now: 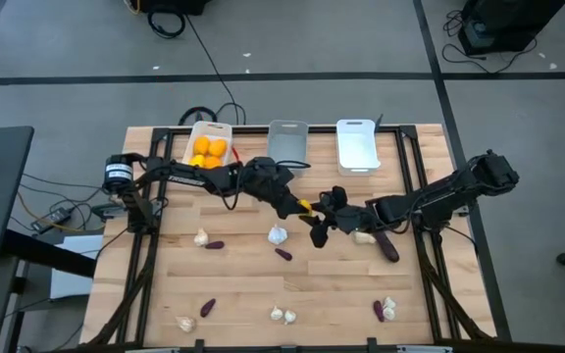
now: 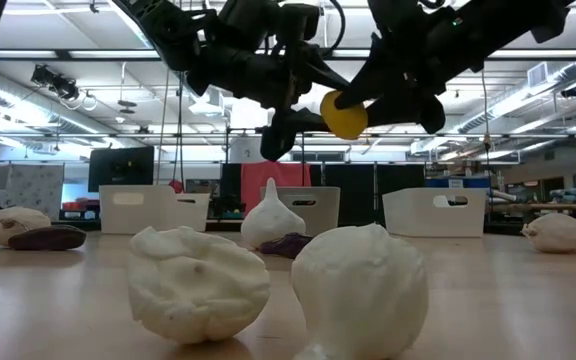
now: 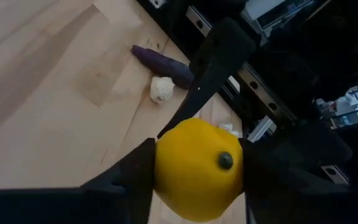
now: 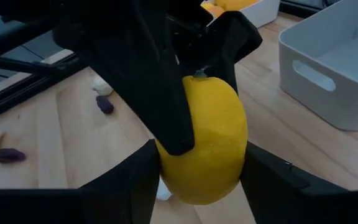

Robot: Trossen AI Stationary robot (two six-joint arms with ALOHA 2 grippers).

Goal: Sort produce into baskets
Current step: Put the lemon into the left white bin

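A round yellow fruit (image 1: pixel 306 206) hangs in the air over the middle of the table, with both grippers on it. My left gripper (image 3: pixel 197 180) reaches in from the table's left and my right gripper (image 4: pixel 204 180) from the right. Each has its two fingers on either side of the fruit (image 2: pixel 344 115). Three baskets stand along the far edge: a white one (image 1: pixel 196 135) holding orange fruits (image 1: pixel 209 150), a grey one (image 1: pixel 287 142) and another white one (image 1: pixel 357 145). Garlic bulbs (image 1: pixel 278 234) and purple pieces (image 1: pixel 282 254) lie scattered on the wood. My left gripper pinches the yellow fruit's two opposite sides (image 3: pixel 163 168) between its fingers, coming from the table's left and slanting down. The fruit is lifted clear of the table. My right gripper pinches two other sides of the fruit (image 4: pixel 238 149), coming from the table's right and slanting down, with a left finger (image 4: pixel 166 93) crossing in front.
More garlic bulbs (image 1: pixel 282 315) and purple pieces (image 1: pixel 208 307) lie near the front edge, and a large purple piece (image 1: pixel 387 247) lies under the right arm. Black rails run along the table's left and right sides. Two garlic bulbs (image 2: pixel 198 280) sit close before the low camera.
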